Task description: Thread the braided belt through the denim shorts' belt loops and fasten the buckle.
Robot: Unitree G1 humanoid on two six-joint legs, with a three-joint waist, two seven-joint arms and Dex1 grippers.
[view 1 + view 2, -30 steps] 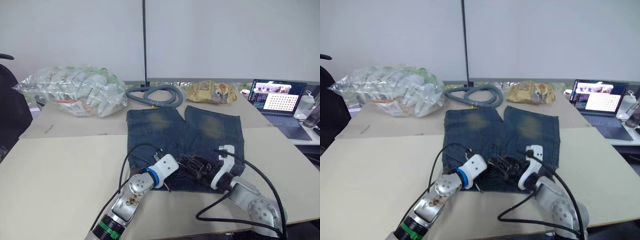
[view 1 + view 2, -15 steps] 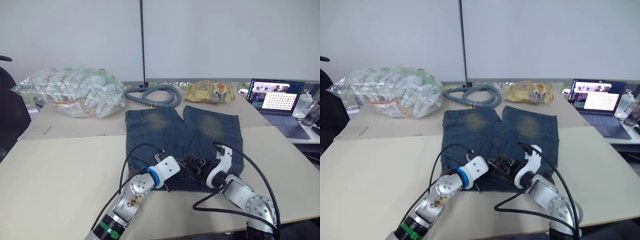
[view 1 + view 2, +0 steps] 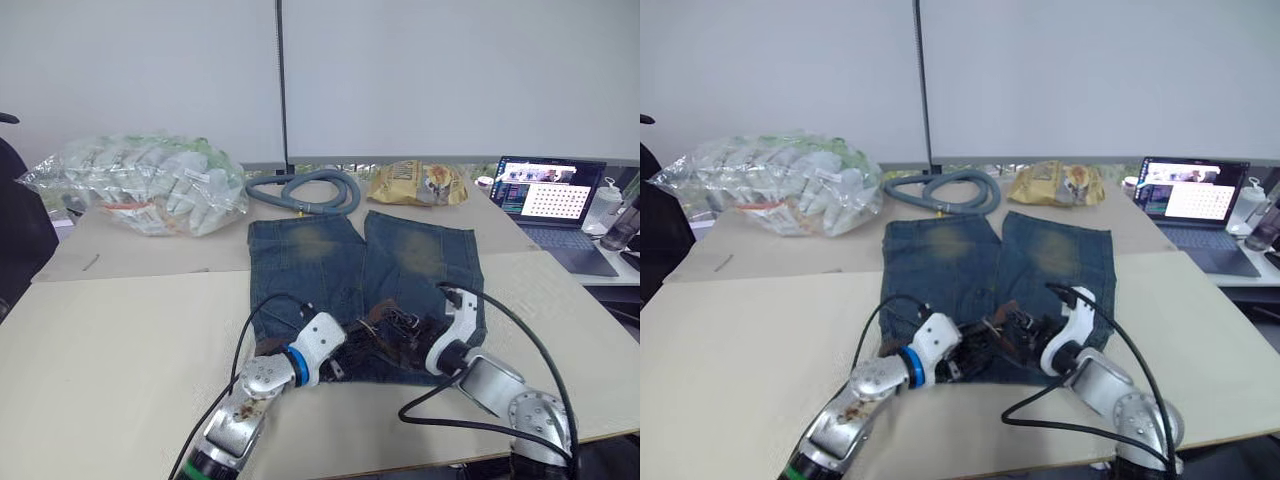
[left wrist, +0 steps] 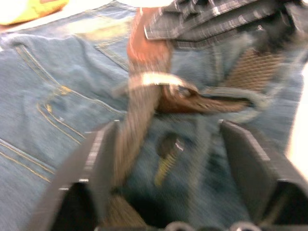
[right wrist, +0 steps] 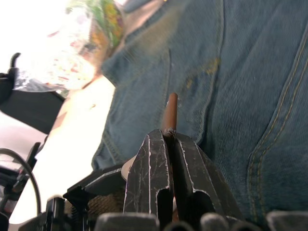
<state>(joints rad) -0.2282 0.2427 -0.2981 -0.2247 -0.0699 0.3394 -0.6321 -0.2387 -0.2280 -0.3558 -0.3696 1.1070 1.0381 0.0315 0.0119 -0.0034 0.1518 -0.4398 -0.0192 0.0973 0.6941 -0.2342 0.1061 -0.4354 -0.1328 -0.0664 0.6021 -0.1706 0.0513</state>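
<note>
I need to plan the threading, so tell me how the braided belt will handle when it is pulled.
The braided belt will probably be floppy: it bends and bunches on the denim shorts. The short end pinched in the right gripper stands straight, so it likely holds shape only over a short span. The buckle end probably drags heavier and may snag on denim.

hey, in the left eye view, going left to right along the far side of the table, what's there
Plastic bag → grey hose → yellow snack bag → laptop → bottle.
</note>
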